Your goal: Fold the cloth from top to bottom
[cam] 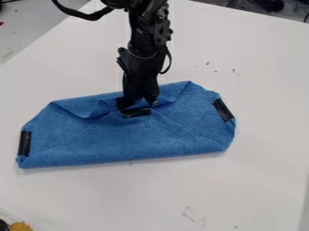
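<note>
Status: fold looks well along, not finished in my read. The blue cloth (127, 140) lies as a wide, low bundle across the middle of the white table (253, 58), with a layer doubled over on itself. The near edge looks like a rounded crease, and the loose edge of the flap sits up by the far side, under the black gripper (138, 103). So as it lies, the flap seems to run from near side to far side; if "top" means the far side, the top-to-bottom fold still needs doing, or the direction is off. Can't settle that from here.

Left, as I judge it: let the flap lie flat, get the arm (145, 49) clear, square the edges.

Cloth state: terry-like texture, corners tucked at an angle, slack ripple at the far left, raised pleat right of the gripper. Black tape strips at the left end (25, 143), the right end (222, 110) and mid flap (136, 113), the last just below the gripper.

Claw: down at the cloth's far side; can't tell whether it's released or grasping fabric
</note>
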{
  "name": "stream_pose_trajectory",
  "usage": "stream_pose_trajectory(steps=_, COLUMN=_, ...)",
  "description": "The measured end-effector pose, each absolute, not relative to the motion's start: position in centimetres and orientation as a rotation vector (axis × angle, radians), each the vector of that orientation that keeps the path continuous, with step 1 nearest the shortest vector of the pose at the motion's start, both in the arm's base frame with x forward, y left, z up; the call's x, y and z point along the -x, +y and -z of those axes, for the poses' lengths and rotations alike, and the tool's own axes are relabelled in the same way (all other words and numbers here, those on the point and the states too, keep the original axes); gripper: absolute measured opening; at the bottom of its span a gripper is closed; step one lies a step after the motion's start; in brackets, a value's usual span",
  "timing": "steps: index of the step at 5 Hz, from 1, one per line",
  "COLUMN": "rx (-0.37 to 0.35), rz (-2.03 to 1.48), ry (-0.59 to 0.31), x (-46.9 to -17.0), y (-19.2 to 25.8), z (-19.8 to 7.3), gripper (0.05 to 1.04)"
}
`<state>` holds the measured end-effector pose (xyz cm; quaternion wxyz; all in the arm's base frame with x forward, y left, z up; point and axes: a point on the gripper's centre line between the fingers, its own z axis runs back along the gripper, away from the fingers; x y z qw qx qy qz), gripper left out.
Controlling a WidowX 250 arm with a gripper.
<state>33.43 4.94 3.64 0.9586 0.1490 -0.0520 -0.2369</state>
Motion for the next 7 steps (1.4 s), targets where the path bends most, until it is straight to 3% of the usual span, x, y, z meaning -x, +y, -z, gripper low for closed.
stream_pose_trajectory(steps=1, rx=-0.322, rz=0.495, ry=-0.084, x=-32.9, y=4.3, z=-3.7, gripper=0.058)
stream_pose_trajectory(steps=4, rx=-0.545, rz=0.693, ry=-0.145, x=-34.5, y=4.6, z=-5.7, gripper=0.058)
stream_pose_trajectory(steps=5, rx=-0.507, rz=0.665, ry=-0.112, x=-34.0, y=4.4, z=-5.7, gripper=0.058)
stream_pose_trajectory(steps=6, rx=-0.378, rz=0.514, ry=-0.096, x=-33.0, y=3.1, z=-6.8, gripper=0.057)
stream_pose_trajectory(steps=7, rx=-0.273, rz=0.424, ry=-0.139, x=-33.0, y=2.8, z=-6.1, gripper=0.082)
